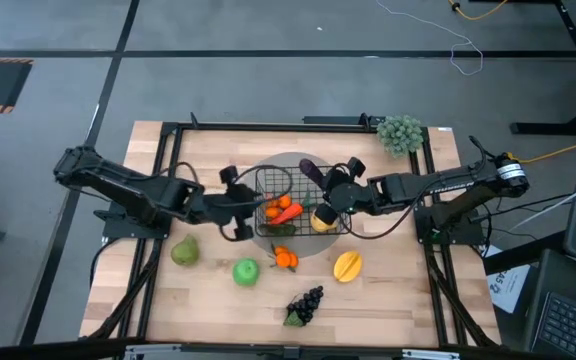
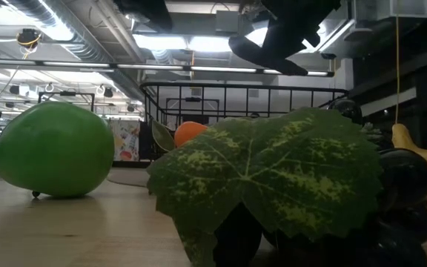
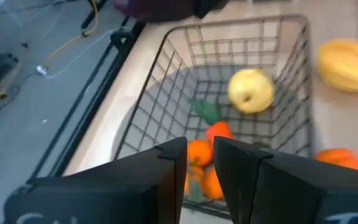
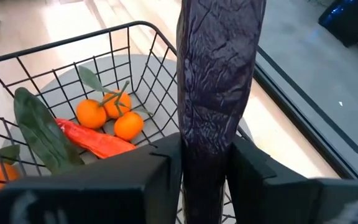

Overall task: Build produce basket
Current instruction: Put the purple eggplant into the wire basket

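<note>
Right hand [image 4: 201,168] is clenched on the long purple eggplant [image 4: 219,81], holding it over the far rim of the black wire-mesh basket [image 1: 268,182], which sits mid-counter on a flat grey round disc [image 1: 303,245]. Left hand [image 3: 199,171] hovers at the basket's left rim, fingers nearly together with nothing between them. Already inside: small oranges [image 4: 110,115], an orange carrot [image 4: 92,140], a dark cucumber [image 4: 39,130], a round yellow fruit [image 3: 251,91]. Risks as I see them: the eggplant is long and gripped near one end, so it could swing or slip; released over the rim, it could catch the wire and tip out onto the wooden counter [image 1: 408,290]. Both hands crowd the basket, so contact is possible. Green apple [image 1: 245,271], pear [image 1: 185,251], dark grapes [image 1: 306,303] and a yellow ridged fruit [image 1: 347,266] wait on the near side.
</note>
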Available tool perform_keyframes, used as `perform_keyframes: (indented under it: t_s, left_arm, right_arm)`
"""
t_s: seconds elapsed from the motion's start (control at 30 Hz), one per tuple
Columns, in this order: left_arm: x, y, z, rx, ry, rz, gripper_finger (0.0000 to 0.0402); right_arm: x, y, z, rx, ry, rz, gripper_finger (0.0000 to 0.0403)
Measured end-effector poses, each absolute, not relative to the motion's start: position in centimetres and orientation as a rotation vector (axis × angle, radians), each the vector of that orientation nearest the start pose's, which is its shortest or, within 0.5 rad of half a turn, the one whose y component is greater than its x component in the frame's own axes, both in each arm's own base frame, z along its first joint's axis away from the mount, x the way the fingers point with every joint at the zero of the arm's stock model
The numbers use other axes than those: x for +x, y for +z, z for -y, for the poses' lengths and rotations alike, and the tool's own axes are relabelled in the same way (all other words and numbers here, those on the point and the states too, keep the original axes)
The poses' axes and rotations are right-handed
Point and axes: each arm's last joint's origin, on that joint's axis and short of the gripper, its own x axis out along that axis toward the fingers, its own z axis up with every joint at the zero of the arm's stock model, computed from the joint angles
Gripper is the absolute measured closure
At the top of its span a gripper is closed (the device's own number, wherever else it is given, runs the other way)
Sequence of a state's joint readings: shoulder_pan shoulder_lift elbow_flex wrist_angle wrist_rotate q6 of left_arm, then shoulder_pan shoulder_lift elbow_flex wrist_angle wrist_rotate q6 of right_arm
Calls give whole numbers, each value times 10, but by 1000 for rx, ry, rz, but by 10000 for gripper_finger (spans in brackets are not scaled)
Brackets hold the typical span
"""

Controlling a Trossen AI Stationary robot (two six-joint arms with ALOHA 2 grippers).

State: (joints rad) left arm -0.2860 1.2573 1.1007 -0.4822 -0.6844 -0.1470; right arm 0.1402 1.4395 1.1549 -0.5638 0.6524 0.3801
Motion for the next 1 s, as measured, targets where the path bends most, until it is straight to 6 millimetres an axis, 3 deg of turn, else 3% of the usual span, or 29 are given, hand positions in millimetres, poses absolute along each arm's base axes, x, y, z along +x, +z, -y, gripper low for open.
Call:
perform_keyframes:
  t_s: [0.27, 0.37, 0.43, 0.6, 1.0]
  left_arm:
    - [232, 322, 65, 191, 411, -616, 333]
    - [227, 316, 64, 288, 382, -710, 333]
    - [224, 311, 65, 245, 348, -769, 333]
    - [230, 297, 70, 171, 281, -873, 333]
    - [235, 291, 70, 181, 287, -900, 333]
  right_arm:
    - [297, 286, -24, 22, -620, -680, 312]
    - [297, 287, -24, 26, -623, -672, 312]
    - [297, 287, -24, 26, -624, -672, 312]
    - [297, 287, -24, 24, -626, -672, 312]
    - [297, 287, -24, 25, -626, -671, 312]
